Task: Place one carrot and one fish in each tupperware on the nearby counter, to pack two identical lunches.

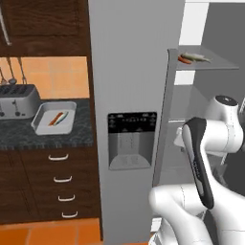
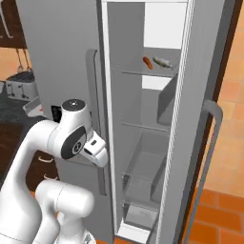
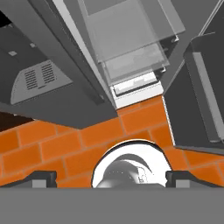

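One tupperware (image 1: 54, 118) on the counter (image 1: 45, 136) is packed already. The pincer (image 3: 110, 178) is wide open and empty, pointing down at the floor (image 3: 65, 144). The next step is likely reaching up to the carrot (image 2: 148, 63) and fish (image 2: 162, 61) on the fridge shelf (image 2: 143, 73).

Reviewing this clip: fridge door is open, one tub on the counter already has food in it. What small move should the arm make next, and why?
Probably raise the open gripper, now pointing down at the floor, toward the upper fridge shelf, where a carrot and a fish lie. The tupperware on the counter seems to hold one pair, so the second lunch needs these.
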Robot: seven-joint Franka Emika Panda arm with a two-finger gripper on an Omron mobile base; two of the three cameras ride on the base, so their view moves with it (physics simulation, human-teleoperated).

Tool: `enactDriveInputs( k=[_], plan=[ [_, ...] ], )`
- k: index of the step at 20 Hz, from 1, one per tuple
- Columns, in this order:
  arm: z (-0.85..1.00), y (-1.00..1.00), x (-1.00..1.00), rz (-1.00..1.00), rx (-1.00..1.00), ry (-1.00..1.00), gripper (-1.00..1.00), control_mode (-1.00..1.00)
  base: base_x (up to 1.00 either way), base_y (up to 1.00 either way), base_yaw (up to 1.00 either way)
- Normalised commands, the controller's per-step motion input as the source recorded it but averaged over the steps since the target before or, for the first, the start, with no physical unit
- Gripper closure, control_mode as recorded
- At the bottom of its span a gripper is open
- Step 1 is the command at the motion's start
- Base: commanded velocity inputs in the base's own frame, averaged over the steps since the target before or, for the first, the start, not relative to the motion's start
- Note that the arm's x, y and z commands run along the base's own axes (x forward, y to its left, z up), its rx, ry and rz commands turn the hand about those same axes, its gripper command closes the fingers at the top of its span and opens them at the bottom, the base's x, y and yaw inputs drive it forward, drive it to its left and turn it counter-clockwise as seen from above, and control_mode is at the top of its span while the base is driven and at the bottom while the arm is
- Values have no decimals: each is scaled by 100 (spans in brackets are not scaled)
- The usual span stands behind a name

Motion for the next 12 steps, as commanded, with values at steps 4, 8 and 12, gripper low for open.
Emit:
enactDriveInputs(
  k=[4,8,12],
  plan=[
    [0,0,0,0,0,0,-100,100,50,-41,-1],
    [0,0,0,0,0,0,-100,100,74,-34,-7],
    [30,-24,-31,-3,0,-3,-100,-100,8,-24,-4]
  ],
)
